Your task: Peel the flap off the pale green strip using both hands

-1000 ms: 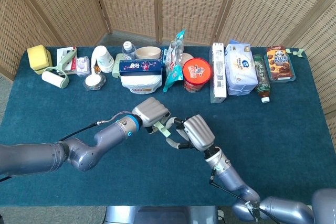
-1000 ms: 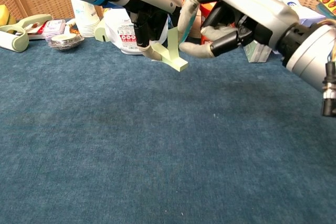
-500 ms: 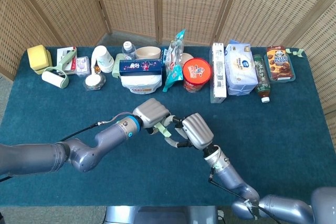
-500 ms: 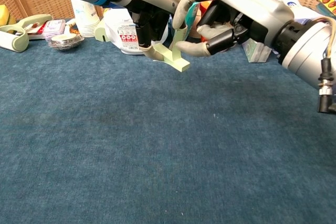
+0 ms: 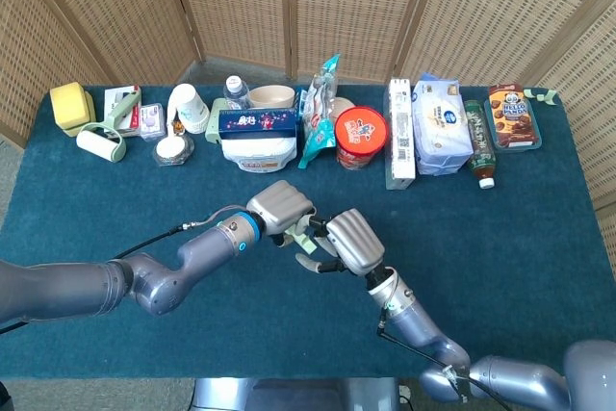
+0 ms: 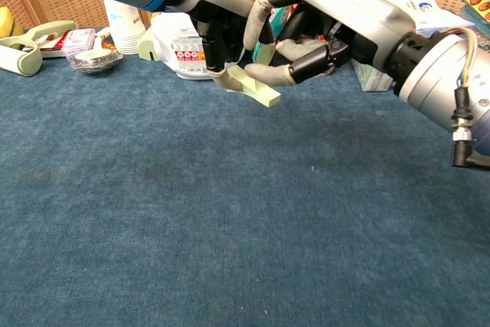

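Above the middle of the blue tabletop point(image 5: 539, 228) the two hands meet, both held in the air and not touching the cloth. The left hand point(image 5: 280, 209) comes in from the left side and grips the pale green strip point(image 6: 256, 88) with its fingers point(image 6: 217, 44) curled down around the near end of it; in the chest view the strip sticks out from under these fingers, tilted a little downward to the right. The right hand point(image 5: 349, 243) reaches in from the right and is just beside the left hand, almost touching it. Its fingers point(image 6: 264, 76) are bent inward at the strip, one pale fingertip lying just above the strip and another standing up behind it. I cannot tell if these fingers really pinch the flap or only touch the strip, because they cover that part. Behind the strip, along the far edge of the tabletop, stands a row of goods: directly behind is a teal packet, with the red round tin point(image 5: 360, 137) to the right of it, to the left of the strip a white tub point(image 5: 257, 151) with a dark blue box point(image 5: 258, 122) on it, further left a lint roller point(image 5: 101, 144), and to the right of the strip a white tissue pack point(image 5: 441, 127).
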Robot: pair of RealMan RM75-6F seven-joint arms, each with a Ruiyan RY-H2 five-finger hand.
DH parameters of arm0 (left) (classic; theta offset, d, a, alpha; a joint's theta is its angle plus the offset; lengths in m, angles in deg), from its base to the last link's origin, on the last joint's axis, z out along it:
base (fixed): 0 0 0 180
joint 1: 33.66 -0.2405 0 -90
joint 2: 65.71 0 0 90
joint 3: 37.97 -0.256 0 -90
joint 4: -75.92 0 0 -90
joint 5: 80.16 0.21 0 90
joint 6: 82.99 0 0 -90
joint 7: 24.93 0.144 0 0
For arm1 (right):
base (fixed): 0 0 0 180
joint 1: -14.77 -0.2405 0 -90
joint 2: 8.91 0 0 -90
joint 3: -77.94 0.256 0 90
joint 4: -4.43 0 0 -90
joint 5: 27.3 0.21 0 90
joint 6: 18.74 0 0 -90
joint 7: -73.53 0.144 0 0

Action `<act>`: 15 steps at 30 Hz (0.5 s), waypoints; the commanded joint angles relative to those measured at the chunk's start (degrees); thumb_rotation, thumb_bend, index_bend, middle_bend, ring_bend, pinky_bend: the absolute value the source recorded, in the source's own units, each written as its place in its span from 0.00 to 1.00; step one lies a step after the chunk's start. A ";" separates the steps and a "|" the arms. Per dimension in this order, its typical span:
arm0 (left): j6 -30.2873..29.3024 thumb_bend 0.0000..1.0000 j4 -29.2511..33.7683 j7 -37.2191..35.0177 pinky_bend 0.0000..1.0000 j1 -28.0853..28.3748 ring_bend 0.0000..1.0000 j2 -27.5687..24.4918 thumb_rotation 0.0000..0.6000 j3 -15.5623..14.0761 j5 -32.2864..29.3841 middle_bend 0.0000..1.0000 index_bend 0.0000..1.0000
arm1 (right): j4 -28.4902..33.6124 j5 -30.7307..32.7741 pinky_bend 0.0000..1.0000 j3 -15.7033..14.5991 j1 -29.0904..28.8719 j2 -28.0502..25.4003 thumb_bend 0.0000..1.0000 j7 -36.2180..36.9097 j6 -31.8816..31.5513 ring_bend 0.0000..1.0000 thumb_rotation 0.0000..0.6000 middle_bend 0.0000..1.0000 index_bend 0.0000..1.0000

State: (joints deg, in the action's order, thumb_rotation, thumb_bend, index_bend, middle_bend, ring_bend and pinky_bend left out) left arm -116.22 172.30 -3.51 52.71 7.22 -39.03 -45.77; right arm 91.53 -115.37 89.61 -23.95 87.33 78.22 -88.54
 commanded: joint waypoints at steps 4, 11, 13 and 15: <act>-0.40 0.37 -0.04 -0.05 1.00 0.16 1.00 0.08 1.00 0.10 0.02 1.00 0.61 | 0.00 0.09 0.83 -0.23 0.02 -0.01 0.30 -0.07 -0.02 0.99 0.83 1.00 0.45; -0.54 0.37 0.08 -0.25 1.00 0.32 1.00 -0.20 1.00 0.21 -0.10 1.00 0.61 | -0.70 0.01 0.83 -0.69 0.01 0.50 0.30 0.31 -0.10 0.99 0.83 1.00 0.49; -0.47 0.38 0.29 -0.30 1.00 0.33 1.00 -0.31 1.00 0.20 -0.04 1.00 0.61 | -1.00 -0.02 0.83 -0.63 -0.08 0.70 0.30 0.42 -0.16 0.99 0.84 1.00 0.50; -0.33 0.37 0.49 -0.38 1.00 0.36 1.00 -0.47 1.00 0.13 -0.02 1.00 0.61 | -1.32 -0.09 0.83 -0.48 -0.28 0.88 0.30 0.51 -0.15 0.99 0.85 1.00 0.51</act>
State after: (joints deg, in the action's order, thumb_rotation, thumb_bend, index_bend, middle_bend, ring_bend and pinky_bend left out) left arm -116.56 172.77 -3.88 53.06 6.76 -38.90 -45.79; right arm 90.22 -115.44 89.10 -24.21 88.18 78.71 -88.69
